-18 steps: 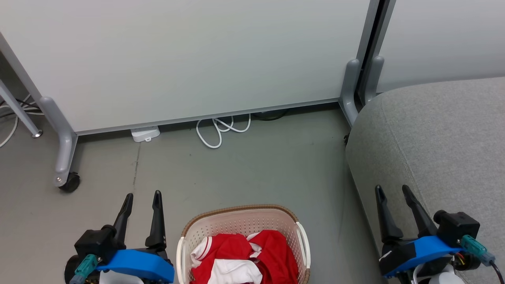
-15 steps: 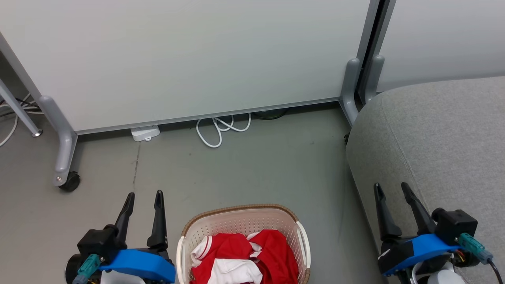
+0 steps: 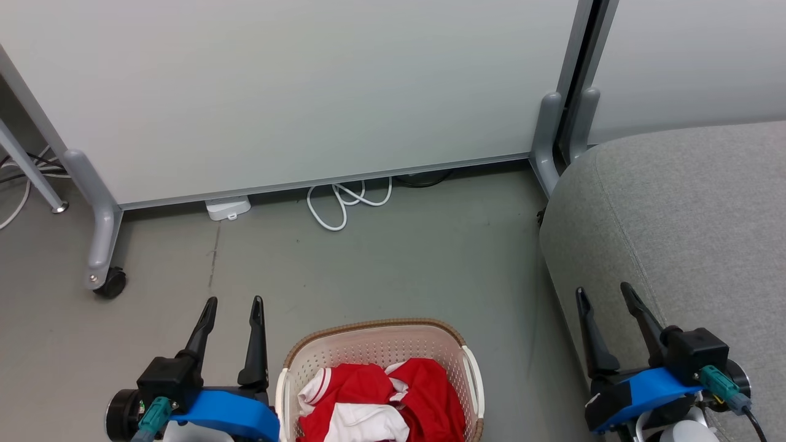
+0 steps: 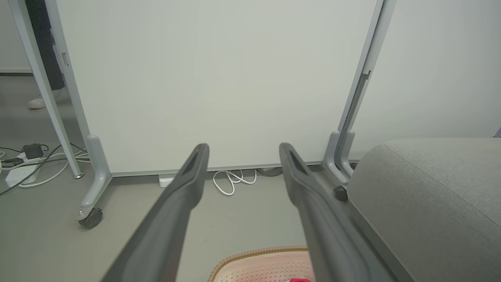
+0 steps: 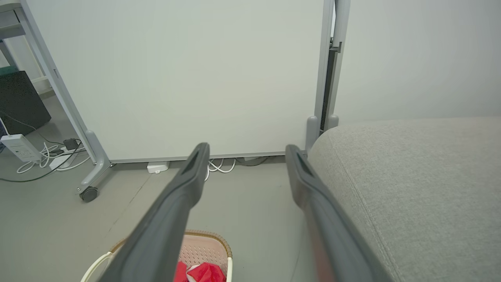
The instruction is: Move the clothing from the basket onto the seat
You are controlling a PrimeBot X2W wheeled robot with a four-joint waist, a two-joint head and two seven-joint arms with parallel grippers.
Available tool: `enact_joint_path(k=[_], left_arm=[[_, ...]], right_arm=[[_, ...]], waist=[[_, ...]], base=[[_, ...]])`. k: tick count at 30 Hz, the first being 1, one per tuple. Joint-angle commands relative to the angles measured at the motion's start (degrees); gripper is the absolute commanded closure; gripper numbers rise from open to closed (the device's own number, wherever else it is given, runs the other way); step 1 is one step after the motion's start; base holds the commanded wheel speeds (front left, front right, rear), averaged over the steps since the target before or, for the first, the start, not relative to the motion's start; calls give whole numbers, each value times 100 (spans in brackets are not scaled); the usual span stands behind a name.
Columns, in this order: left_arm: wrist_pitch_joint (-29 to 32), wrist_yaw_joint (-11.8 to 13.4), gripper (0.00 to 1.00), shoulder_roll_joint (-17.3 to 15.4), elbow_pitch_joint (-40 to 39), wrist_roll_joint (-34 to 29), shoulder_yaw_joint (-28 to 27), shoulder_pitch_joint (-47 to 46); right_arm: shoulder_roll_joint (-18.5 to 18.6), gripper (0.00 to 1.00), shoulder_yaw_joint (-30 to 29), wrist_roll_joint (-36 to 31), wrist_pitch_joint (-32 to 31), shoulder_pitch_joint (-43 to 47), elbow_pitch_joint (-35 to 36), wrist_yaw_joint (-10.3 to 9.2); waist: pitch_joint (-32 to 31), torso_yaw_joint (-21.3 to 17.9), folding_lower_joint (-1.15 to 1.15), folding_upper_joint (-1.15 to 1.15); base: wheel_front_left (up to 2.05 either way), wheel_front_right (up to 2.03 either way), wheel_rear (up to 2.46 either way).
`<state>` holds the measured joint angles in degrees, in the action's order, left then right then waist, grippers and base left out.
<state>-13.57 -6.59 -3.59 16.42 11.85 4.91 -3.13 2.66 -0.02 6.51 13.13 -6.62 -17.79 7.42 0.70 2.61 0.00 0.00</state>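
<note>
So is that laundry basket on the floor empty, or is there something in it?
Not empty: red and white clothing lies bunched up inside the basket.

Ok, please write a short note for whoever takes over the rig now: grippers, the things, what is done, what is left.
Left gripper: open, empty, left of the basket.
Right gripper: open, empty, by the edge of the seat.
Clothing: in the basket, on the floor left of the seat.
Done: nothing on the seat yet.
To do: lift the clothing out and lay it on the seat.
</note>
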Motion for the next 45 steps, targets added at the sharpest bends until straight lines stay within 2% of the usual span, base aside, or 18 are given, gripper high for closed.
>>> enact_joint_path(k=[1, 13, 31, 38, 45], left_arm=[[-46, -14, 0, -6, -1, -114, 25, -54], [-176, -40, 0, 26, -2, -513, 42, -47], [-172, -69, 0, 51, 18, -493, -1, -11], [-171, -76, 0, -4, 121, -546, 26, -92], [-166, -91, 0, -271, 488, -607, 196, -446]], right_arm=[[34, 0, 18, -100, 36, -74, 12, 11], [37, 0, 43, -572, 164, -91, 12, 8], [35, 0, 106, -495, 178, -99, 35, 8], [34, 0, 245, -456, 173, -221, 55, 8], [32, 0, 409, -389, 187, -491, 145, 7]], waist=[[2, -2, 0, 0], [15, -2, 0, 0], [78, -30, 0, 0], [326, -268, 0, 0], [997, -740, 0, 0]], base=[[0, 0, 0], [0, 0, 0], [0, 0, 0], [0, 0, 0], [0, 0, 0]])
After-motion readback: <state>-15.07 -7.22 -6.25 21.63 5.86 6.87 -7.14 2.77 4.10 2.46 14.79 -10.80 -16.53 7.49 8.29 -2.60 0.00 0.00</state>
